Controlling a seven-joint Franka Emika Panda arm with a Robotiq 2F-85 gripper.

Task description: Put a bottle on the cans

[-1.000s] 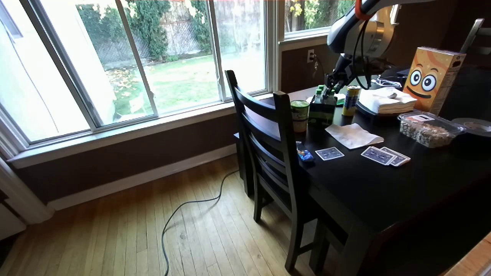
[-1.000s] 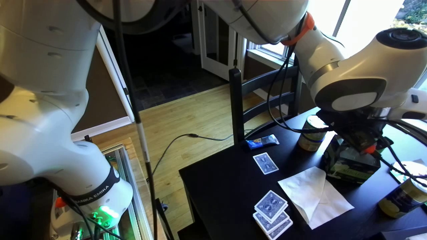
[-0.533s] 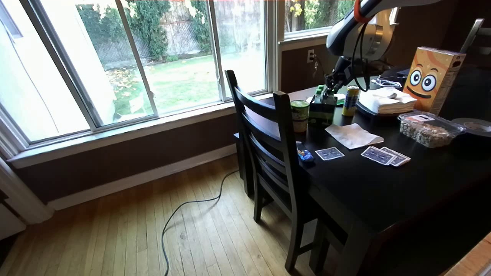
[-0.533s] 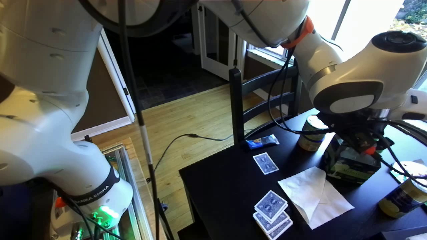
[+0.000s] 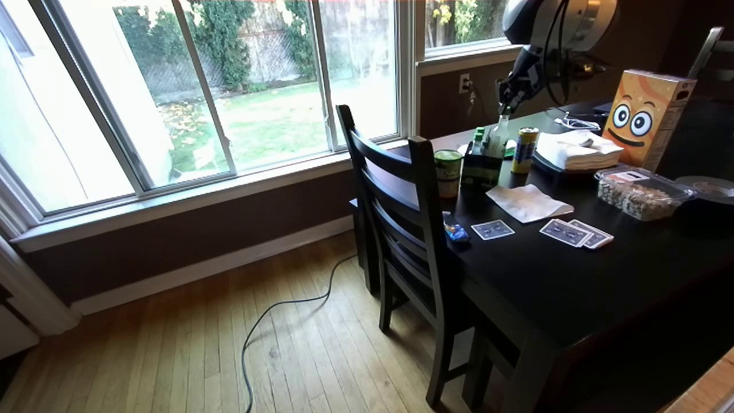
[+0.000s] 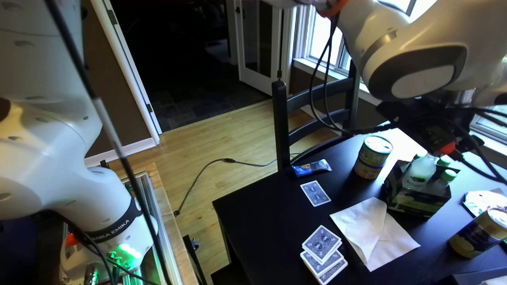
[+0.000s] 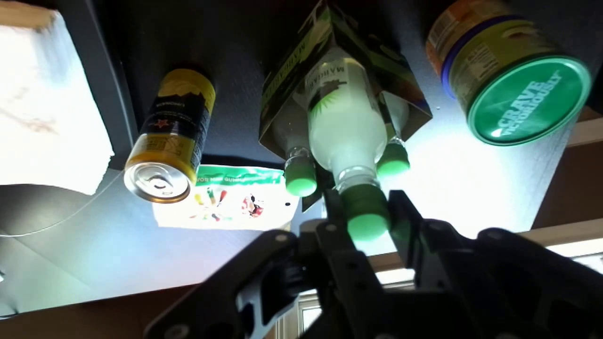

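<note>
Over the carton (image 7: pixel 288 80), the tool (image 7: pixel 366 205) pinches the bottle (image 7: pixel 346 125) by its green cap (image 7: pixel 368 228), jaws drawn in on either side. Half a second ago it sat low, at the carton's top; now it is higher, and the bottle has risen with it, its neck and pale body standing above the other bottles (image 7: pixel 300 178). In an exterior view the bottle leans slightly, and the carton's wall hides its lower end; whether the base is free I cannot tell. The arm (image 6: pixel 412 47) is up as well, so that in an exterior view more of the other bottles' tops show than before.

Further out, in the wrist view, the carton stands between the yellow and dark can (image 7: pixel 174 122) and the green-lidded tub (image 7: pixel 513 84), touching neither. A pouch (image 7: pixel 245 200), white and green, lies just beside the can. On the table (image 6: pixel 269 213), the napkin (image 6: pixel 376 233), cards (image 6: pixel 321 242), blue wrapper (image 6: pixel 311 169) and, in an exterior view, the cereal box (image 5: pixel 645 120) are where they were.
</note>
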